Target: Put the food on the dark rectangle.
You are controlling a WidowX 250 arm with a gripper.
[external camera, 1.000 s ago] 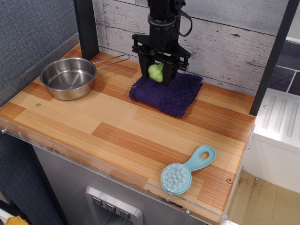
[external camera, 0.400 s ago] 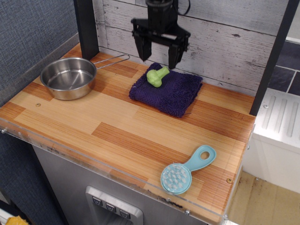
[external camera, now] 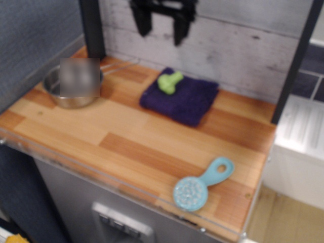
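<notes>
My pincer [external camera: 163, 26] hangs high above the counter [external camera: 136, 147], at the top edge of the view, with its two fingers spread apart and nothing between them. The food [external camera: 169, 82] — a small light-green broccoli piece — lies on the dark rectangle [external camera: 180, 97], resting near the cloth's rear left corner and close to its rear and left edges. The view is blurred, so I cannot tell the exact tilt of the piece, only that it sits on the cloth and not on the wood. The steel pan [external camera: 73, 84] stands to the left, well apart from the cloth, and the light-blue brush [external camera: 199, 184] lies near the front right edge of the counter; neither touches the task items. Judgement: the placing step appears complete, and the step in hand is the retreat after release. The next move calls for little — keep the fingers open, clear the work area upward and away from the cloth, and avoid any descent that could nudge the piece toward the cloth's edge.
</notes>
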